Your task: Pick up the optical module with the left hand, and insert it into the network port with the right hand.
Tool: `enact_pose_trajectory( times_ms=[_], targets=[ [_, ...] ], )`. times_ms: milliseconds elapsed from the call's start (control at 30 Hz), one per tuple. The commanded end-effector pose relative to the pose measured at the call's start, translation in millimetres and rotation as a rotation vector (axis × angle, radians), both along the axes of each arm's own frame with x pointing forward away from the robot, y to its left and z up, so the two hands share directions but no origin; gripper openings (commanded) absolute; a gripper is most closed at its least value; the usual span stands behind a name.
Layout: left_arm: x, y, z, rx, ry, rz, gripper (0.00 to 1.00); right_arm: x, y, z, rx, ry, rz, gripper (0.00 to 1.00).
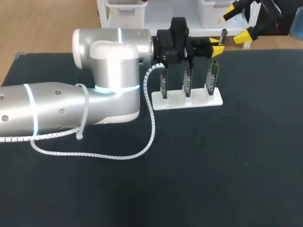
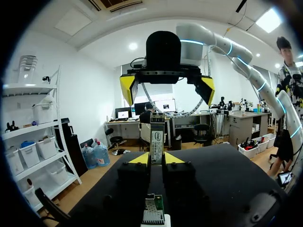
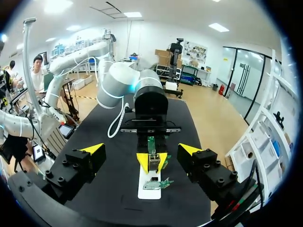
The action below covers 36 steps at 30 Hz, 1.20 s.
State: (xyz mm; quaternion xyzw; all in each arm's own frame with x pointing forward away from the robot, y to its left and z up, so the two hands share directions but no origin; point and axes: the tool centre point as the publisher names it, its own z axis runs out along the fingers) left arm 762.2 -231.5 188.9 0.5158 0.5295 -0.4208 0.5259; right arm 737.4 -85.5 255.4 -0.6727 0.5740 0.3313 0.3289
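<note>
Black matting covers the table. A white rack sits near the far edge, about the middle. Three circuit boards stand upright in its slots, upper edges free, so a part can be pushed in from above.

My left gripper is closed on the optical module, one yellow tip on each flat side. The module stands upright, gripped at its lower end, with most of its length proud of the fingers. Judgement: it is held low on purpose, leaving free length for the other arm to take. It hangs above the rack. One board shows just under the fingers, and on its upper edge is a grey metal cage that I take for the network port.

My right gripper has its fingers spread wide with nothing between them. It faces the left gripper from past the far edge, apart from the module. Judgement: the pickup is done, the handover is pending and insertion has not begun.

Writing: the module face toward the left wrist camera carries a pale label with a dark oval mark and fine print, too small for me to make out. I can read no lettering on the boards or the rack.

Risk, as judgement: the module is slim, so a skewed handover grip would carry straight into the insertion.
</note>
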Motion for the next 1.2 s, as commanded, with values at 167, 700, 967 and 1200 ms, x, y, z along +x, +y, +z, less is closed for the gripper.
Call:
enact_pose_trajectory(
  times_ms=[167,700,967,1200],
  targets=[
    [0.9,-1,-1.0,-0.002,-0.001,0.0,0.0,-0.3,6,-8,-0.005,0.019,0.013,1.0],
    [0.9,-1,-1.0,-0.002,-0.001,0.0,0.0,13.6,17,-17,0.02,0.033,0.039,1.0],
    [0.9,-1,-1.0,-0.002,-0.001,0.0,0.0,24.9,9,-21,0.068,0.09,-0.002,1.0],
    [0.9,-1,-1.0,-0.002,-0.001,0.0,0.0,28.8,8,-20,0.074,0.084,-0.004,1.0]
  ],
)
